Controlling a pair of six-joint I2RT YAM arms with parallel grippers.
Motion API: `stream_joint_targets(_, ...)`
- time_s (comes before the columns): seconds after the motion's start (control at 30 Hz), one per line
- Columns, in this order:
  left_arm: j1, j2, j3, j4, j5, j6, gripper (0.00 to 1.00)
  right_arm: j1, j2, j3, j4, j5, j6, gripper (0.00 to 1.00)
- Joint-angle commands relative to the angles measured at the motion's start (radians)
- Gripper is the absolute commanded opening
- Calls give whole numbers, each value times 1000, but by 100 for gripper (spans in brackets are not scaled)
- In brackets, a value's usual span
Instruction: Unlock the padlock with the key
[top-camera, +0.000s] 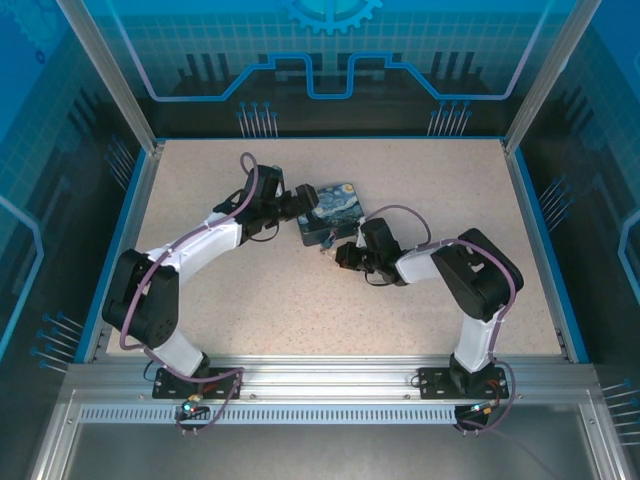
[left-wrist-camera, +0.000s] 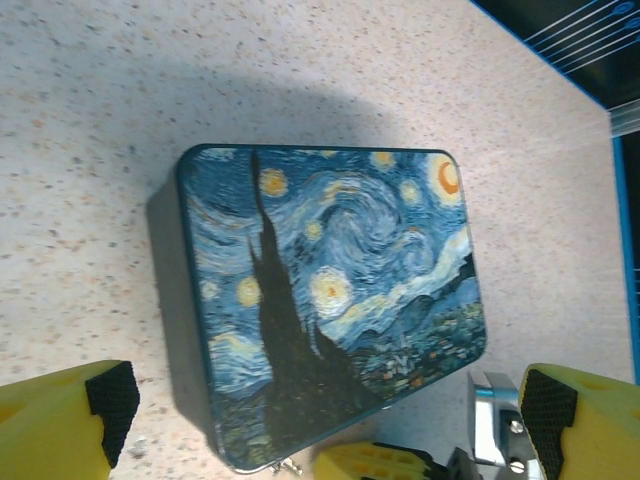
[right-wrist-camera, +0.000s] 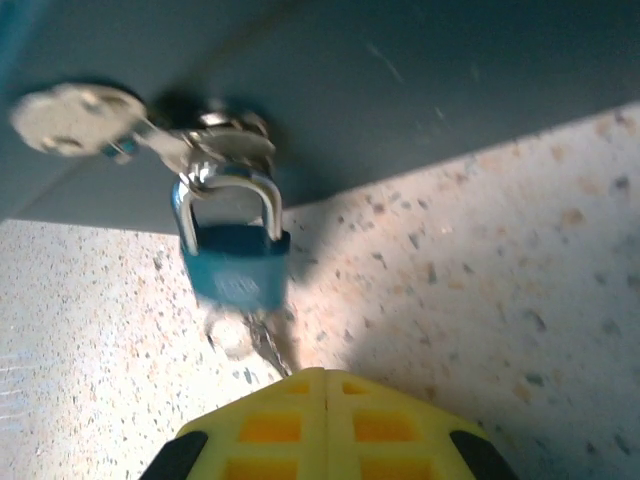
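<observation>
A small blue padlock (right-wrist-camera: 233, 262) hangs by its silver shackle from the hasp on the side of a blue swirl-printed box (left-wrist-camera: 330, 290). The thin key (right-wrist-camera: 268, 345) runs from the padlock's underside down to my right gripper (right-wrist-camera: 325, 378). Its yellow fingers are pressed together, shut on the key's near end. My left gripper (left-wrist-camera: 330, 400) stands wide open high up at the box's left, one fingertip (left-wrist-camera: 112, 398) on each side and nothing between them. From above, the left gripper (top-camera: 303, 203) is at the box's left and the right gripper (top-camera: 343, 252) below its front corner.
The box (top-camera: 330, 210) lies mid-table on the speckled top (top-camera: 250, 290), both arms bent in toward it. A yellow finger (left-wrist-camera: 385, 462) of the right gripper shows by the box's near edge. Blue rails and glass walls bound the table.
</observation>
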Motion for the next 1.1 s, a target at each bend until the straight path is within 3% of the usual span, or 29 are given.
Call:
stream_joint_targets(0.0, 8, -23, 29, -100, -68, 89, 99, -9, 4, -24, 42, -23, 73, 2)
stream_joint_targets(0.13, 9, -12, 31, -122, -91, 116, 99, -11, -3, -40, 56, -21, 92, 5)
stream_joint_targets(0.27, 10, -5, 32, -126, -92, 118, 99, -10, -28, -58, 52, -5, 77, 30)
stream_joint_targets(0.33, 10, -2, 36, -123, -84, 116, 99, -11, -32, -59, 49, 8, 63, 36)
stream_joint_targets(0.73, 10, 19, 37, -86, -33, 51, 99, 14, 84, -38, 205, 75, 53, 40)
stream_joint_targets(1.07, 12, 34, 60, -87, -21, 43, 99, 45, 152, 17, 188, 79, 22, 39)
